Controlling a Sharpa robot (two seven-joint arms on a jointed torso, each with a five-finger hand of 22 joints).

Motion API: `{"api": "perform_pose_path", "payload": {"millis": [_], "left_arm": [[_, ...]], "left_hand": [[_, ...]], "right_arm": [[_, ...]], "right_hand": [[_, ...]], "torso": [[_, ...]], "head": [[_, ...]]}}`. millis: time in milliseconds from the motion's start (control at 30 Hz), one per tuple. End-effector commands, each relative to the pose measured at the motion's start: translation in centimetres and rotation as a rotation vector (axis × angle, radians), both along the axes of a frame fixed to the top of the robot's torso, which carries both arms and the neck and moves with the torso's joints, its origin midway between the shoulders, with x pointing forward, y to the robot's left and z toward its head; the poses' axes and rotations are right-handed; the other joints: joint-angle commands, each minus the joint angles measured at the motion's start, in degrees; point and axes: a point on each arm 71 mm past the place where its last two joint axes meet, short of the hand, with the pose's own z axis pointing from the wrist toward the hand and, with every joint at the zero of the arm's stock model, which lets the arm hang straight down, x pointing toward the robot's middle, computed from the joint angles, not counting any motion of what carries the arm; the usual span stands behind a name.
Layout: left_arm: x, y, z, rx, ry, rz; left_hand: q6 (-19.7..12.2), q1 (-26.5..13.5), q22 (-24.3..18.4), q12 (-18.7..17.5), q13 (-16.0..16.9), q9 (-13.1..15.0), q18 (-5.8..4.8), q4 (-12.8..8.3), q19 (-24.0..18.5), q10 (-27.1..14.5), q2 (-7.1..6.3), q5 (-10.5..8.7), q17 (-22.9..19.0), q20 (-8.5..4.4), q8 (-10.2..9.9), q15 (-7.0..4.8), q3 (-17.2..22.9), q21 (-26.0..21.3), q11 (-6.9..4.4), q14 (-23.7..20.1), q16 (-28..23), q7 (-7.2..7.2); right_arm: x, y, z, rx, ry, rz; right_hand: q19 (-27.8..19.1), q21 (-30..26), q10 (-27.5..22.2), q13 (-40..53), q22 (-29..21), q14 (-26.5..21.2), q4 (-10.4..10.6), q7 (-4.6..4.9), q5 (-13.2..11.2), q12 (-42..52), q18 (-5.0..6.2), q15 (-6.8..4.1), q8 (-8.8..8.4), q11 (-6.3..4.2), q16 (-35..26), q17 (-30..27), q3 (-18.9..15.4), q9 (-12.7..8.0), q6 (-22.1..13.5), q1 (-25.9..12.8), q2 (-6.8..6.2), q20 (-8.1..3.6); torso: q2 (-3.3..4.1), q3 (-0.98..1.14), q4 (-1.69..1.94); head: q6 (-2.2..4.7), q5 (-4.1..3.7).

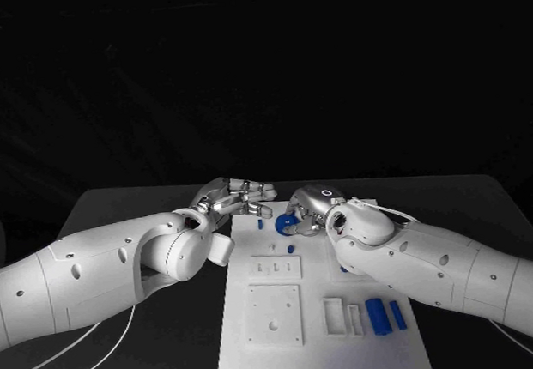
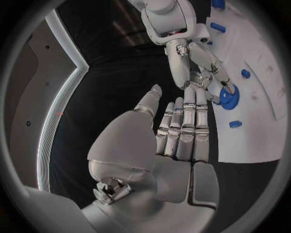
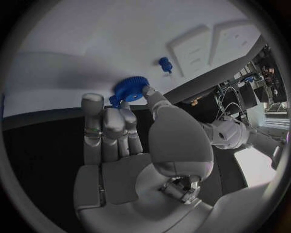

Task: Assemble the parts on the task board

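Observation:
The white task board (image 1: 324,352) lies in the middle of the black table. My right hand (image 1: 310,207) hovers over the board's far end and pinches a blue gear (image 1: 287,227) between thumb and fingers. The right wrist view shows the gear (image 3: 128,89) at the fingertips of the right hand (image 3: 124,145), close above the board (image 3: 72,43). My left hand (image 1: 235,195) holds nothing; its fingers lie straight, side by side, at the board's far left corner. In the left wrist view, the left hand (image 2: 179,141) stays still, away from the gear (image 2: 229,98), which the right hand (image 2: 185,56) holds.
A small blue peg (image 1: 260,224) and another blue piece (image 1: 290,249) stand near the gear. Two blue bars (image 1: 377,314) lie at the board's near right, beside white blocks (image 1: 336,314). Raised white plates (image 1: 273,268) sit mid-board. A white cable (image 1: 57,360) trails under the left arm.

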Motion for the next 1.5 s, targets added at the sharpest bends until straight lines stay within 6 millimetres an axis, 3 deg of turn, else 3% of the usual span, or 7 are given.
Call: {"api": "perform_pose_path", "payload": {"millis": [33, 267, 500, 800, 1133, 1300, 1500], "left_arm": [[0.0, -0.1, 0.1, -0.003, -0.008, -0.006], [0.1, 0.3, 0.1, 0.0, -0.009, 0.003], [0.1, 0.6, 0.1, 0.002, -0.011, 0.011], [0.3, 1.4, 0.1, 0.004, -0.015, 0.027], [0.5, 2.2, 0.1, 0.007, -0.02, 0.04], [0.6, 2.3, 0.1, 0.007, -0.02, 0.04], [0.7, 2.6, 0.0, 0.009, -0.018, 0.043]], "left_hand": [[0.13, -0.3, -0.06, -0.15, 0.09, 0.07, 0.15, 0.18, -0.43, -0.29, -0.12, 0.33, 0.06, 0.12, -0.25, 0.01, 0.3, 0.23, -0.16, -0.39, 0.14, 0.19], [0.13, -0.3, -0.06, -0.15, 0.09, 0.07, 0.15, 0.18, -0.43, -0.29, -0.12, 0.33, 0.06, 0.12, -0.25, 0.01, 0.3, 0.23, -0.16, -0.39, 0.14, 0.19], [0.13, -0.3, -0.06, -0.15, 0.09, 0.07, 0.15, 0.18, -0.43, -0.29, -0.12, 0.33, 0.06, 0.12, -0.25, 0.01, 0.3, 0.23, -0.16, -0.39, 0.14, 0.19], [0.13, -0.3, -0.06, -0.15, 0.09, 0.07, 0.15, 0.18, -0.43, -0.29, -0.12, 0.33, 0.06, 0.12, -0.25, 0.01, 0.3, 0.23, -0.16, -0.39, 0.14, 0.19], [0.17, -0.26, -0.22, -0.12, 0.09, 0.07, 0.09, 0.11, -0.49, 0.75, -0.07, 0.33, 0.07, 0.04, -0.25, -0.1, 0.46, 0.39, -0.42, -0.36, 0.15, 0.12], [0.17, -0.26, -0.22, -0.12, 0.09, 0.07, 0.09, 0.11, -0.49, 0.75, -0.07, 0.33, 0.07, 0.04, -0.25, -0.1, 0.46, 0.39, -0.42, -0.36, 0.15, 0.12], [0.08, -0.33, -0.23, -0.18, 0.08, 0.06, 0.05, 0.11, -0.51, 0.8, -0.06, 0.32, 0.07, 0.02, -0.27, -0.11, 0.51, 0.42, -0.42, -0.36, 0.15, 0.15]], "right_arm": [[-0.2, -0.2, 0.4, 0.04, -0.023, 0.003], [-1.0, -1.7, 1.5, 0.091, -0.064, -0.003], [-1.5, -4.3, 3.4, 0.138, -0.102, -0.023], [-1.8, -10.4, 5.0, 0.178, -0.1, -0.06], [-1.1, -17.8, 3.9, 0.204, -0.036, -0.131], [-0.6, -20.2, 2.9, 0.206, -0.001, -0.152], [-0.3, -20.9, 1.4, 0.203, 0.022, -0.155]], "right_hand": [[2.39, -0.39, -0.01, -0.12, 3.82, -0.22, 2.35, -0.01, 0.47, -0.14, 0.56, 0.33, 0.0, 0.37, -0.31, 0.02, -2.04, 0.07, -0.39, 0.71, -0.48, 0.55], [2.51, -0.37, -0.01, -0.42, 3.9, -0.23, 5.16, 0.02, 1.42, -0.07, 0.62, 0.27, -0.02, 0.4, -0.33, 0.12, -5.5, 0.07, -0.73, 1.76, -0.99, 0.49], [2.52, -0.42, 0.01, -0.45, 3.87, -0.22, 5.09, -0.13, 3.08, -0.04, 0.6, 0.21, 0.01, 0.29, -0.37, 0.1, -5.25, 0.09, -0.06, 2.19, -0.93, 0.44], [2.39, 0.06, 0.27, -0.22, 3.98, -0.17, -2.26, -0.26, 2.22, 0.16, 0.31, 0.25, -0.11, 0.12, -0.36, 0.07, 3.43, 0.02, 1.29, 2.69, -0.89, 0.41], [2.19, -0.05, 0.02, -0.17, 3.96, -0.24, -5.45, 0.01, 3.77, 0.07, 0.36, 0.29, -0.04, 0.24, -0.49, 0.06, 3.26, 0.03, 0.63, 3.32, -0.46, 0.48], [2.1, -0.05, -0.16, -0.1, 3.99, -0.23, -7.27, 0.21, 4.85, 0.07, 0.38, 0.5, -0.06, 0.43, -0.58, 0.2, 1.44, 0.02, 0.04, 3.67, 0.23, 0.68], [1.98, 0.06, -0.11, -0.01, 4.02, -0.22, -9.43, 0.26, 7.19, 0.14, 0.35, 0.55, -0.05, 0.39, -0.67, 0.18, 2.15, 0.02, 0.12, 3.25, 0.69, 0.74]], "torso": [[-0.02, 0.03, -0.02], [-0.16, 0.14, -0.38], [-0.41, 0.42, -0.87], [-0.86, 0.73, -1.57], [-1.17, 1.32, -2.59], [-1.15, 1.44, -2.6], [-1.07, 1.49, -2.58]], "head": [[0.03, 0.05], [0.18, 0.09], [0.29, 0.26], [0.31, 0.1], [0.09, -0.24], [0.07, -0.56], [-0.06, -0.46]]}}
